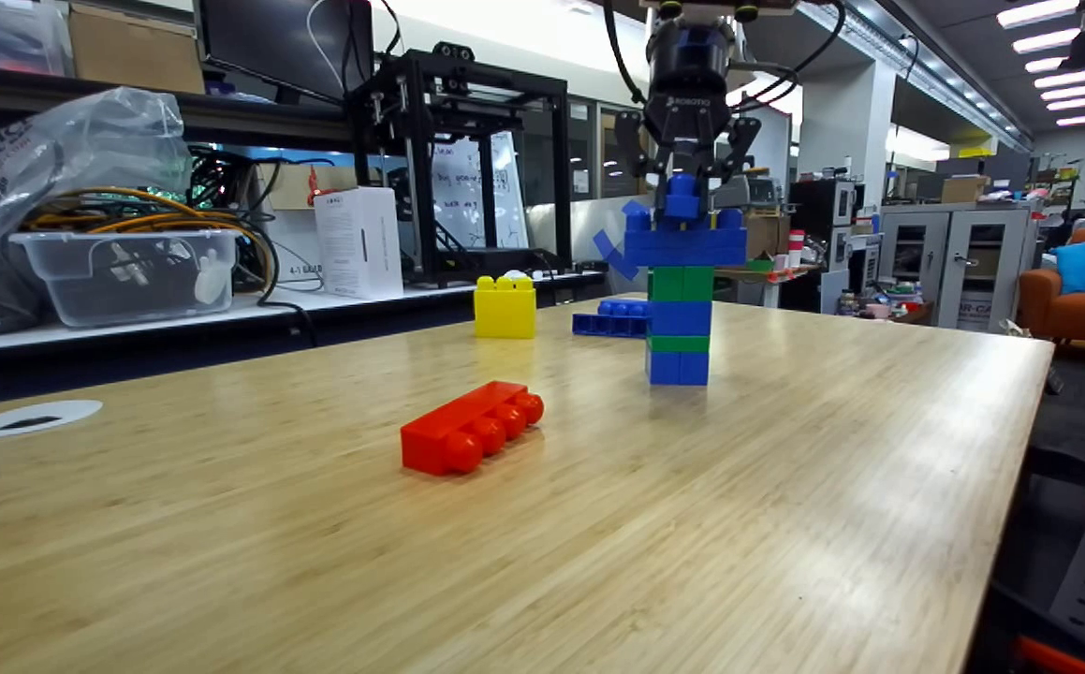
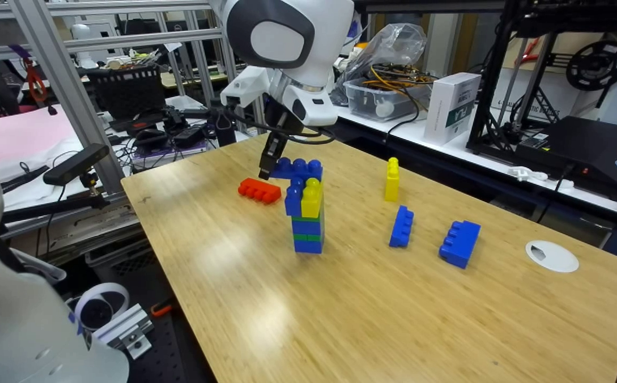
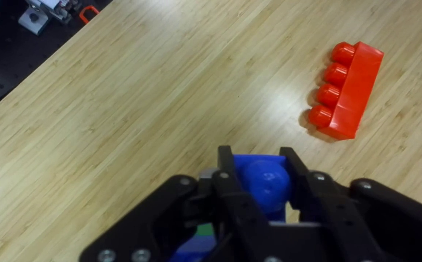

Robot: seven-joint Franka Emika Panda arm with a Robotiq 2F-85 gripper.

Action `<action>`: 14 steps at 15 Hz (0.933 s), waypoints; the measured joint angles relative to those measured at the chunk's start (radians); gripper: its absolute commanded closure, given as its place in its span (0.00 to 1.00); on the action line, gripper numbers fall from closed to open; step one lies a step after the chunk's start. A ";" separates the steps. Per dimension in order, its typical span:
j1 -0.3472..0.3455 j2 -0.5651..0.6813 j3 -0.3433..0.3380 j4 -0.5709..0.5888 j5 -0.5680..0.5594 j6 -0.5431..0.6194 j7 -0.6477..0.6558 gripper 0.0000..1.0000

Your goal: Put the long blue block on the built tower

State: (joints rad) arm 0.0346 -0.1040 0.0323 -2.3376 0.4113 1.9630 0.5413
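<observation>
Holds one long blue block (image 2: 298, 171) in the pincer (image 3: 257, 160), clamped narrow against both sides; in the wrist view, shows an end stud between the fingers. In an exterior view, has the block just over the top of the built tower (image 1: 680, 318); cannot tell if touching. Counted on the worktop (image 2: 446, 319): one tower, with one yellow piece (image 2: 311, 205) beside a blue one in its top layer; one red brick (image 1: 462, 417), on its side; one loose yellow brick (image 1: 505, 314), studs up; two other blue bricks (image 2: 460, 244), near each other.
</observation>
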 measured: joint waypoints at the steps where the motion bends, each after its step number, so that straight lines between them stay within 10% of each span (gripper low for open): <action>1: 0.001 0.008 0.002 0.006 0.000 0.000 0.007 0.90; 14: 0.006 0.041 0.013 0.041 -0.011 -0.016 0.053 0.90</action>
State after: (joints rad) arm 0.0408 -0.0632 0.0450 -2.2966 0.4005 1.9468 0.5946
